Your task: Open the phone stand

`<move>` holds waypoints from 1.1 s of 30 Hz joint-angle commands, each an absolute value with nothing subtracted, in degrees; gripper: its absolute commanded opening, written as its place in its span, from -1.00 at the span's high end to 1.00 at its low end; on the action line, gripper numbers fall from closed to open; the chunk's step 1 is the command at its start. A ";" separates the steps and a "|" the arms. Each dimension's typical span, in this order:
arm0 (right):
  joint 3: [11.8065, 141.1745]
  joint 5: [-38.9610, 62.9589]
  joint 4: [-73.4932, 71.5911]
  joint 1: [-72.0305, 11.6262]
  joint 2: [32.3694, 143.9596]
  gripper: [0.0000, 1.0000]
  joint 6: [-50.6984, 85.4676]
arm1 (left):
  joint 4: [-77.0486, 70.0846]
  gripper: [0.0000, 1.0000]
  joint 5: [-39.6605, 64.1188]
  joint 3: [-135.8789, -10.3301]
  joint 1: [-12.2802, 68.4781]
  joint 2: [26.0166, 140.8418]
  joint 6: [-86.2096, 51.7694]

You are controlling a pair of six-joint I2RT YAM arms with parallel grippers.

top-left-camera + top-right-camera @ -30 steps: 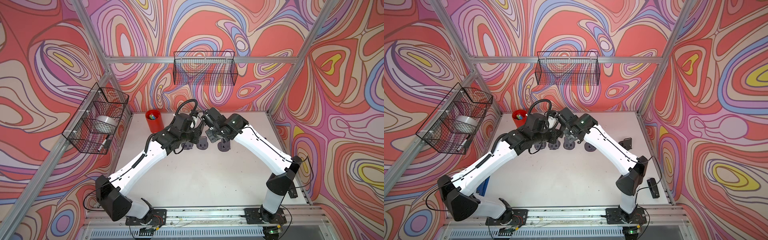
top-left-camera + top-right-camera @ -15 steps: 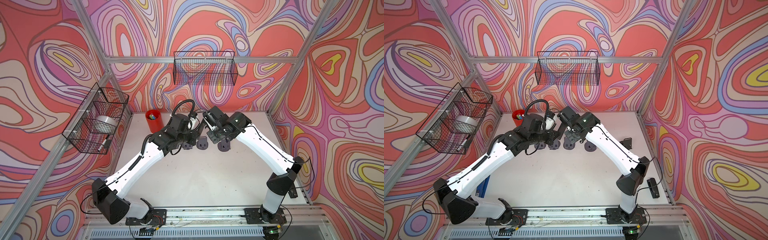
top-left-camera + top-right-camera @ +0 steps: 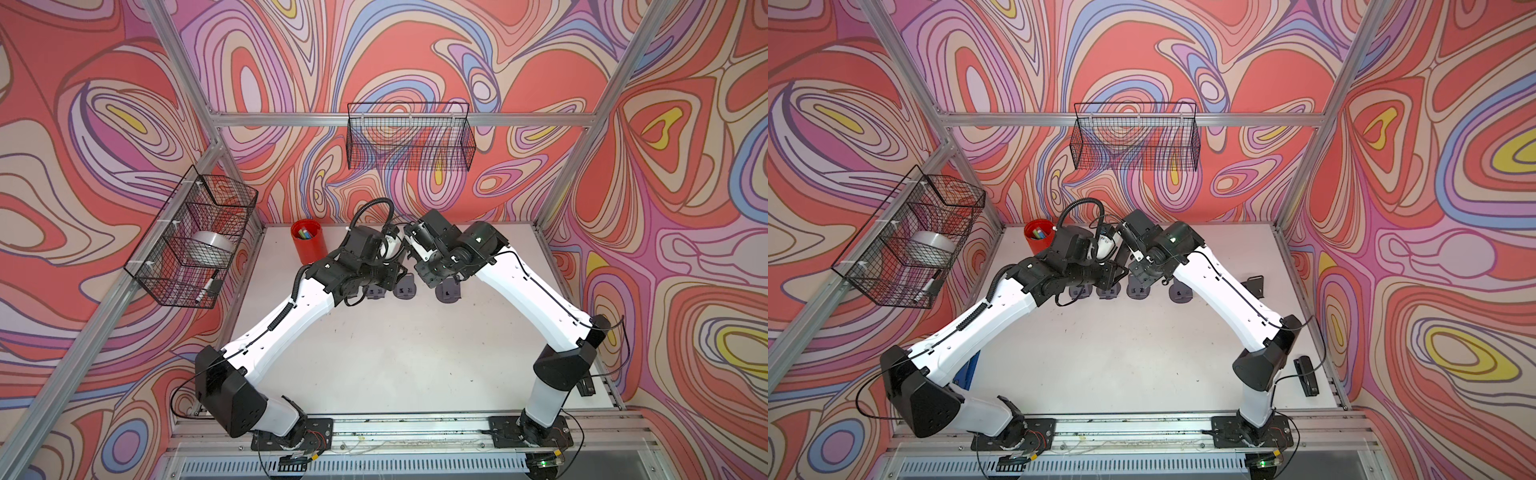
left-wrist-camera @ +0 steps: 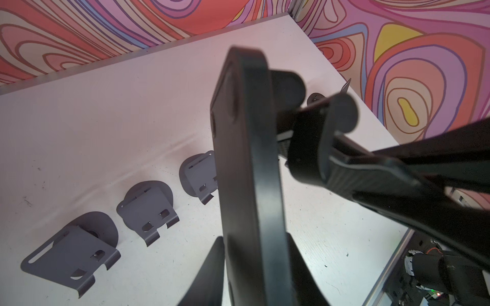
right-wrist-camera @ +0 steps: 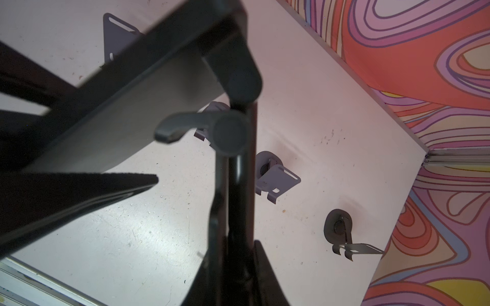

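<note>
A dark grey phone stand hangs in the air over the back middle of the table, between both grippers. In the left wrist view its flat plate (image 4: 246, 132) stands edge-on between the jaws of my left gripper (image 4: 254, 238). The jaws flank it closely, and a thin gap shows on one side. In the right wrist view my right gripper (image 5: 234, 233) is shut on the stand's hinged arm (image 5: 238, 185), and the plate (image 5: 138, 106) is swung out from it. In both top views the left gripper (image 3: 397, 249) and right gripper (image 3: 417, 247) meet tip to tip and hide the stand.
Several opened grey stands (image 4: 148, 212) (image 3: 405, 291) sit in a row on the white table (image 3: 395, 353) below the grippers. A red pen cup (image 3: 308, 245) stands at the back left. Wire baskets (image 3: 409, 141) (image 3: 195, 241) hang on the walls. A stapler (image 3: 1306, 376) lies at the right edge.
My left gripper's jaws have eased apart around the stand's plate, and the left arm has shifted a little. The right gripper has kept its grip and its place.
</note>
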State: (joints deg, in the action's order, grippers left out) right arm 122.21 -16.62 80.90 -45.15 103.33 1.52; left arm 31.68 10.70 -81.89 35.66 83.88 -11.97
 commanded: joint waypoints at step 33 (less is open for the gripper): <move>110.12 -14.25 63.89 -46.12 85.10 -0.29 7.63 | 15.80 1.00 11.00 -71.46 32.59 80.46 -27.47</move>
